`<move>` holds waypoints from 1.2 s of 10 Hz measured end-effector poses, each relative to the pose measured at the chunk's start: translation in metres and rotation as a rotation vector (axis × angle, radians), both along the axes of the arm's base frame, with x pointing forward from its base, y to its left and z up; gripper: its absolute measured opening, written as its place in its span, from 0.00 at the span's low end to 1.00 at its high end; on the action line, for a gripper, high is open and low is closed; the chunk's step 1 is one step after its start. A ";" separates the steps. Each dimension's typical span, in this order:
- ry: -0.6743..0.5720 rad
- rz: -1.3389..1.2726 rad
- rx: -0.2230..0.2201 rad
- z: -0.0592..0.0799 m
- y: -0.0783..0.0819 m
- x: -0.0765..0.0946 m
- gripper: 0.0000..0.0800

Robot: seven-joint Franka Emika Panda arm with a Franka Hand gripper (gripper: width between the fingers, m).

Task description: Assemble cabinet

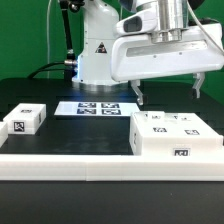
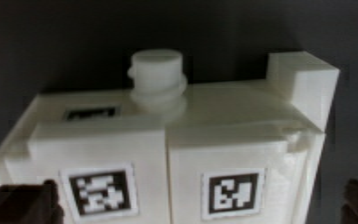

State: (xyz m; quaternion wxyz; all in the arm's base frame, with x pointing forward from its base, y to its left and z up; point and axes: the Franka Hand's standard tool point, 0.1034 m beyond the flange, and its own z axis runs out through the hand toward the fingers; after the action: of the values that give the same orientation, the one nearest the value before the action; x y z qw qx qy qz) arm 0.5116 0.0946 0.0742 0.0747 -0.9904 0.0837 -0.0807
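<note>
The cabinet body (image 1: 176,136) is a large white box with black-and-white tags, lying at the exterior view's right. In the wrist view the cabinet body (image 2: 176,150) fills the frame, with two tags facing the camera, a round peg (image 2: 158,72) and a square block (image 2: 300,78) at its far side. A small white tagged panel piece (image 1: 23,120) lies at the exterior view's left. My gripper (image 1: 138,98) hovers just above the body. In the wrist view the gripper (image 2: 190,206) is open and empty, its dark fingertips (image 2: 23,206) wide apart at either side of the body.
The marker board (image 1: 97,107) lies flat in front of the white robot base (image 1: 98,55). A long white rail (image 1: 90,162) runs along the table's front edge. The table top is black.
</note>
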 end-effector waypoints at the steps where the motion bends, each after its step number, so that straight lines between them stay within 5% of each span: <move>1: 0.013 -0.093 0.022 -0.001 0.000 -0.001 1.00; 5: 0.018 -0.121 0.031 -0.001 0.003 -0.002 1.00; 12: -0.067 0.026 -0.037 -0.003 0.004 -0.006 1.00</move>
State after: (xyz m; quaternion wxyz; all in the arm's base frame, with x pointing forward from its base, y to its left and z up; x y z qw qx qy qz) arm 0.5061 0.0987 0.0716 0.0603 -0.9894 0.0668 -0.1143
